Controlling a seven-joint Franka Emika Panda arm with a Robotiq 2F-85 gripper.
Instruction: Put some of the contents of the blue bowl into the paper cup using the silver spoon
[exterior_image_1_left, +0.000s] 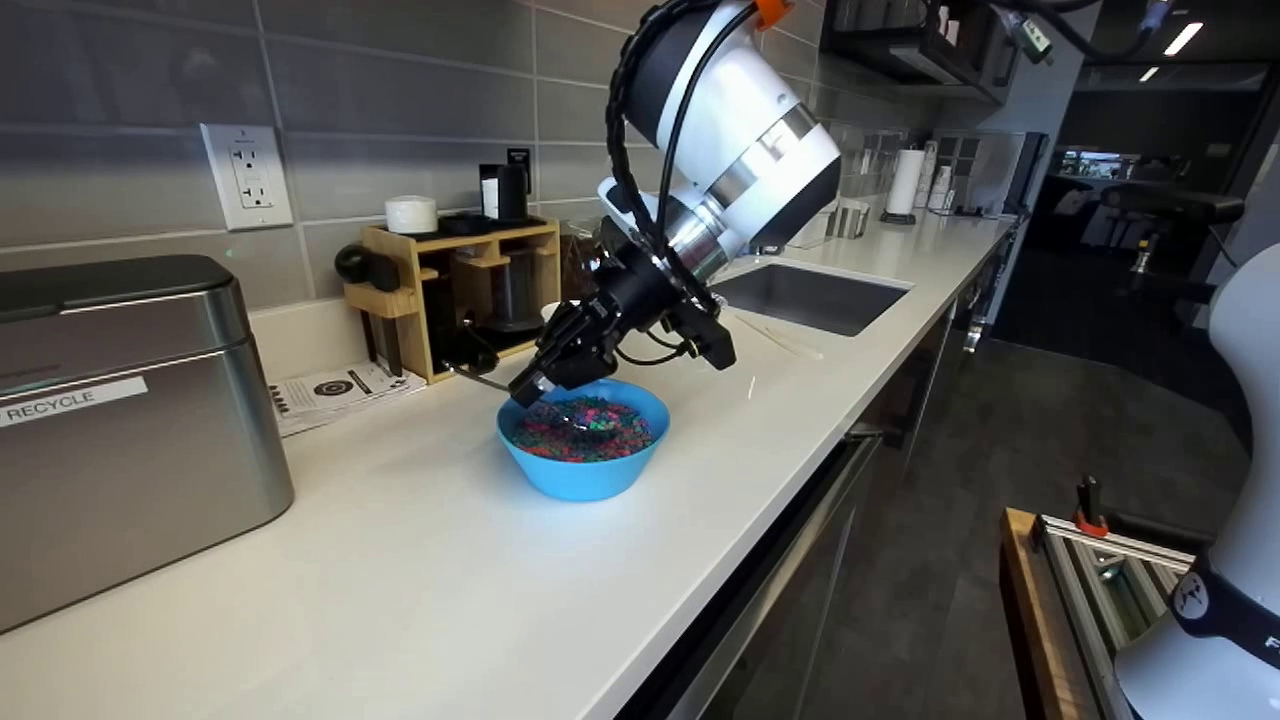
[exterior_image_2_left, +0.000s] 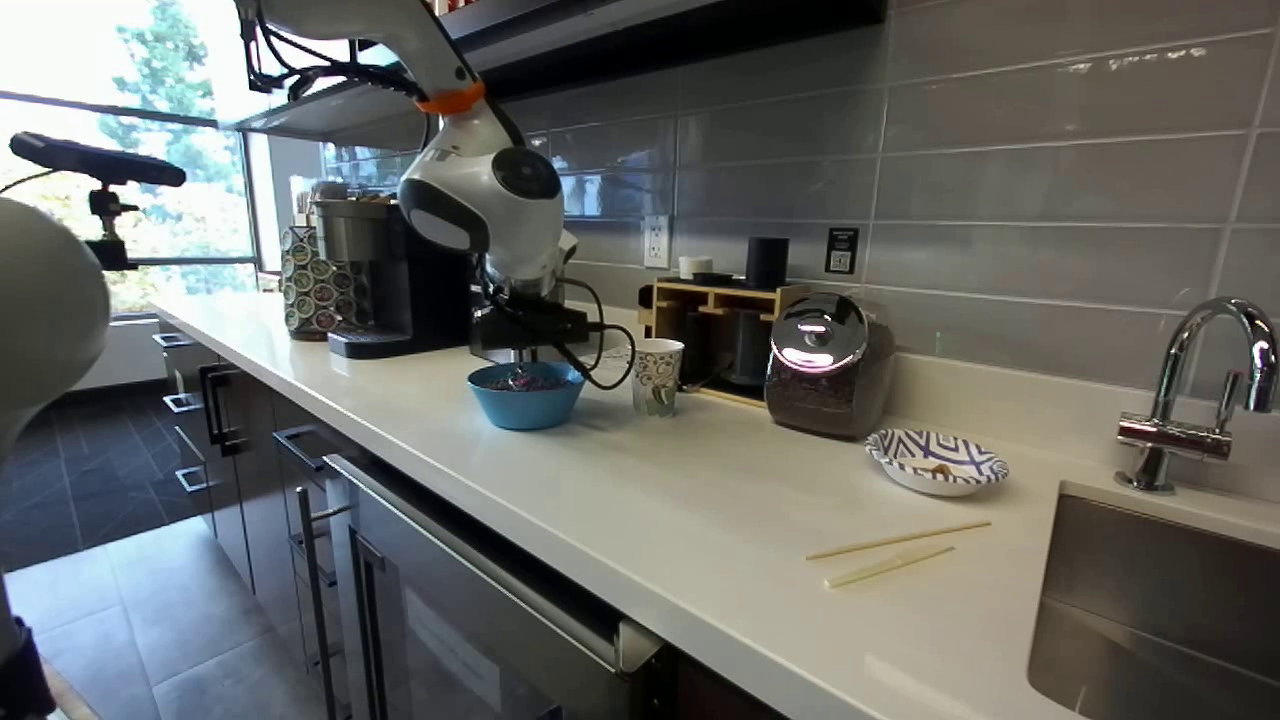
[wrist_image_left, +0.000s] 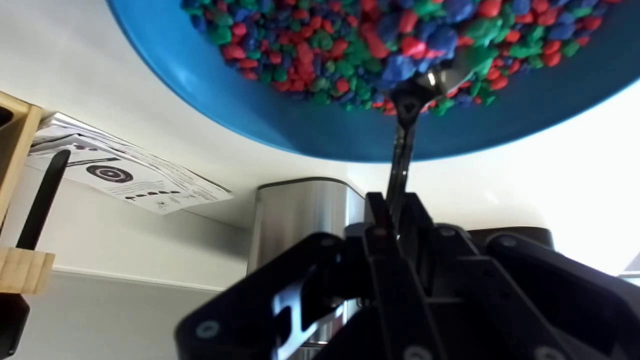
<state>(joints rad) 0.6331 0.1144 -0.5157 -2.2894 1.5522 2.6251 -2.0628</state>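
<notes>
The blue bowl (exterior_image_1_left: 580, 478) (exterior_image_2_left: 528, 408) (wrist_image_left: 280, 125) stands on the counter, below my gripper (exterior_image_1_left: 532, 388) (exterior_image_2_left: 522, 350) (wrist_image_left: 396, 205). Its contents (exterior_image_1_left: 625, 432) (wrist_image_left: 310, 60) are small red, blue and green pieces. The gripper is shut on the handle of the silver spoon (wrist_image_left: 401, 150), which points down into the bowl. In the wrist view the spoon's head holds a heap of pieces; I cannot tell whether it touches the contents below. The paper cup (exterior_image_2_left: 657, 378), white with a swirl pattern, stands upright beside the bowl. In an exterior view the arm mostly hides it.
A wooden organizer (exterior_image_1_left: 450, 285) (exterior_image_2_left: 725, 295) and a glass jar (exterior_image_2_left: 830, 370) stand along the wall. A steel recycle bin (exterior_image_1_left: 150, 430) and a coffee machine (exterior_image_2_left: 400, 270) are nearby. A patterned paper bowl (exterior_image_2_left: 935, 462) and sticks (exterior_image_2_left: 900, 540) lie toward the sink (exterior_image_1_left: 820, 297).
</notes>
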